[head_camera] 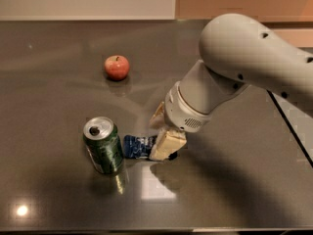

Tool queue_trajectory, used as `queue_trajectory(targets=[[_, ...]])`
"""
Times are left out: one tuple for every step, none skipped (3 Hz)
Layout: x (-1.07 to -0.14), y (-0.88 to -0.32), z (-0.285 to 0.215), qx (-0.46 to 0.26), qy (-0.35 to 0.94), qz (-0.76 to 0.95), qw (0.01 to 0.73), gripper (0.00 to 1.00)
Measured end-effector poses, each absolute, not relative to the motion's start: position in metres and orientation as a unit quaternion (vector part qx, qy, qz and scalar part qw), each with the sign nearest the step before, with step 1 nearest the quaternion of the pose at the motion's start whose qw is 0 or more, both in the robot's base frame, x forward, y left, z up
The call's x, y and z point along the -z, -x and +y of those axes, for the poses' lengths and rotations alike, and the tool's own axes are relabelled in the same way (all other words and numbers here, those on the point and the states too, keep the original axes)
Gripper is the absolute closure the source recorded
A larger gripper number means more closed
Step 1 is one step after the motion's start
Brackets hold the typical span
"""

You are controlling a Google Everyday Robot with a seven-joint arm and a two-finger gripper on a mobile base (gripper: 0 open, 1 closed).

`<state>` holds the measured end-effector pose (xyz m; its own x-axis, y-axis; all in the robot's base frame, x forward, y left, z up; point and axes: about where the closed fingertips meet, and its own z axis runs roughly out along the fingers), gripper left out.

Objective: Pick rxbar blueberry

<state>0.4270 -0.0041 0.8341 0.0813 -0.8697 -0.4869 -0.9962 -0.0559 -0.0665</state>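
The rxbar blueberry (139,147), a flat dark blue wrapper with white lettering, lies on the dark table (58,106) just right of the green soda can (103,151). My gripper (159,137) has come down at the bar's right end, whose dark tip shows past the near cream finger (167,144). The far finger (157,116) shows behind it, with a gap between the two. The bar still lies flat on the table.
A red apple (117,66) sits further back on the left. The table's right edge (291,126) runs diagonally past my arm, with a pale floor beyond. A wall rises behind the table's far edge.
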Motion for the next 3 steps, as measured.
queue_trajectory(targets=[[-0.832, -0.426, -0.005, -0.160, 0.708, 0.660, 0.195, 0.64], [-0.833, -0.425, -0.006, -0.158, 0.707, 0.661, 0.195, 0.88], [-0.844, -0.428, -0.011, -0.152, 0.703, 0.664, 0.204, 1.00]])
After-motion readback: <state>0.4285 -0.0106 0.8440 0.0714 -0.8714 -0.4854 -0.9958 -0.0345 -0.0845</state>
